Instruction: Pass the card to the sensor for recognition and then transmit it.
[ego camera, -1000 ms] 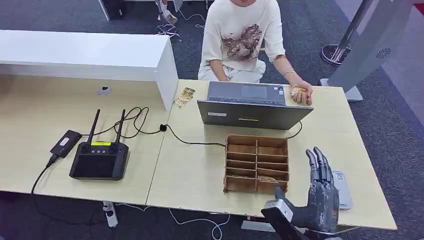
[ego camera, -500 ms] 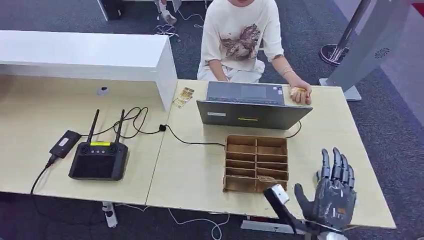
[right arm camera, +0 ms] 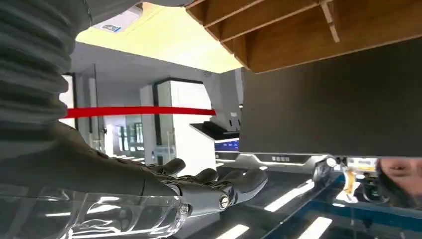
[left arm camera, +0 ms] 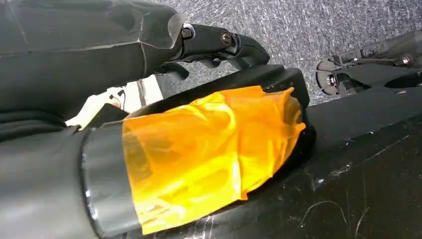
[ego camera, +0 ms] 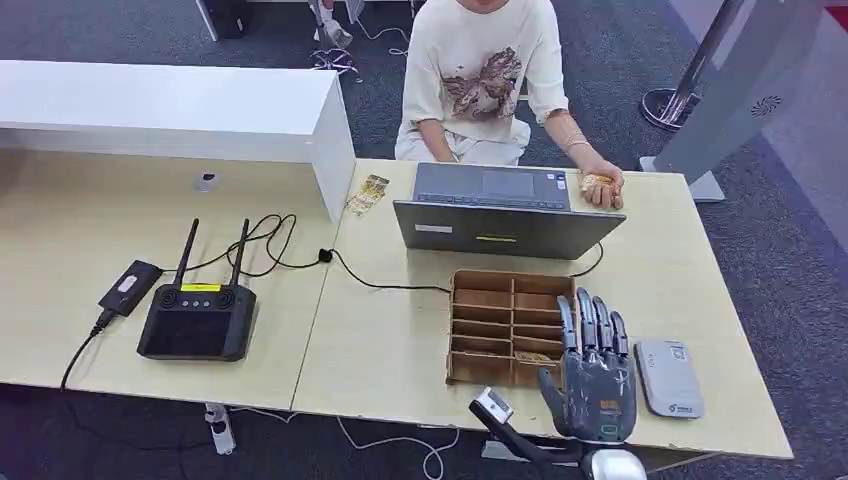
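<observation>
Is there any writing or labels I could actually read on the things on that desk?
None can be read.
Grey flat sensor pad: small blue mark, too small.
Black two-antenna controller: yellow label, blurred.
Grey laptop: stickers, unreadable.

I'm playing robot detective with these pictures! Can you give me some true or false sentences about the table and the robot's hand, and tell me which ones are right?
1. The right hand has its fingers spread and holds nothing. True.
2. The right hand hangs over the black controller. False: it is at the near right corner of the wooden tray; the black controller sits far to the left.
3. A grey sensor lies flat on the table right of the hand. True.
4. The laptop stands between the person and the tray. True.
5. The sensor lies inside the tray. False: it lies on the table, beside the tray.
</observation>
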You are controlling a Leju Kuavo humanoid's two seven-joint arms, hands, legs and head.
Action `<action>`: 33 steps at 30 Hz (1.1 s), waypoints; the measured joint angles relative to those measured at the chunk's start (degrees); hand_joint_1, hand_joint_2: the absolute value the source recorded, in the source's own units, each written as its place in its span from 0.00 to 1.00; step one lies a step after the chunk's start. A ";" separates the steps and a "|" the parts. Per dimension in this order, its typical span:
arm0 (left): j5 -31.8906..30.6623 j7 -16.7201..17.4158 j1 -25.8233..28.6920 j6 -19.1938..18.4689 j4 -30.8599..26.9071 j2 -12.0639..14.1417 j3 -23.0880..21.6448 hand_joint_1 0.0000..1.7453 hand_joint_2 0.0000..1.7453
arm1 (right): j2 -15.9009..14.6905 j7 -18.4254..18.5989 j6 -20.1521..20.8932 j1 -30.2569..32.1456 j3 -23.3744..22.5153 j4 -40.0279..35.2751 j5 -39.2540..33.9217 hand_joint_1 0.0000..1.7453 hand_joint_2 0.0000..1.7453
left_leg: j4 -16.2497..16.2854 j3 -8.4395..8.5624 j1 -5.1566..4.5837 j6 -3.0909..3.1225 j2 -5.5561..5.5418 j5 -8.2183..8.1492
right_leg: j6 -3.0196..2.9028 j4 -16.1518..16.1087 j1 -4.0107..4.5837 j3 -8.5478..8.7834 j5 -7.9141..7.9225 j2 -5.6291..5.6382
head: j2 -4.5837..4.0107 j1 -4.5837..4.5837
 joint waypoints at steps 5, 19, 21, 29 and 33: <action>0.04 -0.07 0.02 0.00 0.00 0.02 0.00 0.00 0.00 | -0.72 -0.20 -0.24 -0.37 0.70 1.18 0.00 0.00 1.00 | 0.00 -0.02 -0.01 0.00 0.00 0.00 | 0.00 -0.01 -0.01 0.00 0.00 0.00 | 0.00 0.00; -1.77 -0.06 0.06 0.72 0.00 0.02 -0.55 0.00 0.00 | -0.79 -6.55 -1.05 0.11 -2.95 4.21 -0.02 0.00 1.00 | 0.00 0.00 -0.01 0.00 0.00 0.00 | 0.00 -0.01 -0.01 0.00 0.00 0.00 | 0.00 -0.02; -2.05 -0.35 0.05 0.72 0.00 0.02 -0.66 0.00 0.00 | -0.39 -7.24 -1.05 0.15 -3.48 5.36 -0.02 0.00 1.00 | 0.00 0.00 -0.01 0.00 0.01 0.00 | 0.00 -0.01 -0.01 -0.01 0.00 0.00 | 0.00 0.00; -2.03 -0.39 0.07 0.57 0.00 0.02 -0.94 0.00 0.00 | 1.36 -10.12 -0.90 0.70 -5.73 8.61 -0.04 0.00 1.00 | 0.00 -0.01 -0.01 0.00 0.00 0.00 | 0.00 -0.01 -0.01 0.00 0.00 0.00 | 0.00 0.00; -2.03 -0.42 0.07 0.50 0.00 0.02 -0.94 0.00 0.00 | 1.90 -10.58 -0.83 0.95 -6.17 9.62 -0.02 0.00 1.00 | 0.00 -0.01 -0.01 0.00 0.01 0.00 | 0.00 -0.01 -0.01 0.00 0.00 0.00 | 0.00 0.00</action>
